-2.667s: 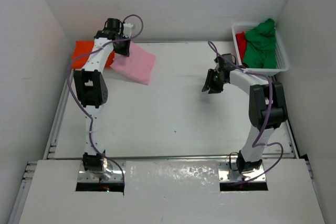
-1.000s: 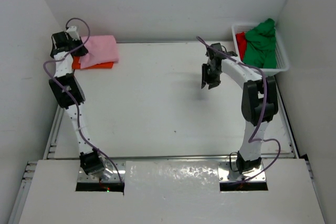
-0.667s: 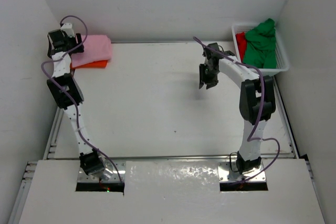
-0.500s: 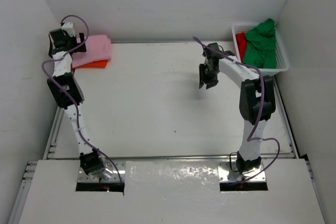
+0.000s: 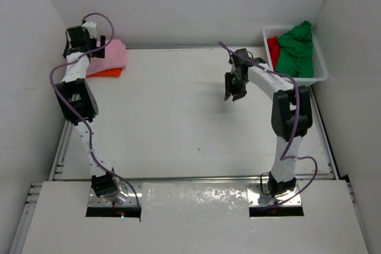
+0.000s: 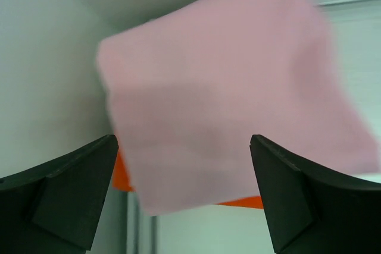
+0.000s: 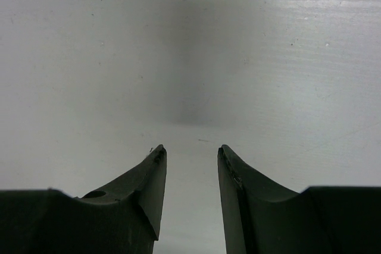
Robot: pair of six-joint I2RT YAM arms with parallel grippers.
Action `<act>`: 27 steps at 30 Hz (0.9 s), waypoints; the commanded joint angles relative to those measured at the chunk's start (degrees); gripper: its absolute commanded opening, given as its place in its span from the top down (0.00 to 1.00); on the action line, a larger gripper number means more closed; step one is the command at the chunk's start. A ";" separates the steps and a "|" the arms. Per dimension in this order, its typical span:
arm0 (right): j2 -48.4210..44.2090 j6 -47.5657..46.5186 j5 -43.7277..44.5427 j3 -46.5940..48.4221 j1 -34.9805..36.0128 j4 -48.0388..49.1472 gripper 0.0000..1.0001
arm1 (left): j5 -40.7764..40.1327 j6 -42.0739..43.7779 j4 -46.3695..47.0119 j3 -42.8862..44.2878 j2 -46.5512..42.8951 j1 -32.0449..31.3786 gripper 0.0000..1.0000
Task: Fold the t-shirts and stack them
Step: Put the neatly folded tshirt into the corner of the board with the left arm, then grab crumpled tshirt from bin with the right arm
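Up at ten o'clock of the table (image 5: 178,123), folded flat: pink t-shirt (image 5: 112,55) squared on top of orange t-shirt (image 5: 106,72), with only an orange strip peeping out at the near edge. Leaves green t-shirt (image 5: 296,49) and red t-shirt (image 5: 273,46) heaped in the white basket (image 5: 321,71) at two o'clock, green on top, long axis running roughly twelve to six along the basket. Lies at about two o'clock from the right gripper (image 5: 232,90), near but apart, and well apart from the left gripper (image 6: 183,144), so probably falls to the right arm. Hovers over bare table on the right, jaws parted by a narrow gap, pinching nothing. Hangs just above the pink fold on the left, jaws spread wide, gripping nothing. Differs from 2.7 seconds back: then pink askew and half off the orange under the left gripper, now squared up and let go.
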 commanded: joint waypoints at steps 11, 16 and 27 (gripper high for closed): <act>-5.79 -1.99 -1.27 -1.93 0.35 2.02 0.61 | 11.13 11.18 -18.34 -8.37 -13.21 -15.78 0.14; -9.13 -3.05 -2.06 -3.77 -1.48 3.60 0.46 | 12.44 10.31 -22.13 -21.47 -23.67 -24.14 0.13; -12.58 -6.13 -6.55 11.46 -16.24 3.43 0.05 | 8.39 6.97 -20.83 -46.33 -40.20 -30.57 0.12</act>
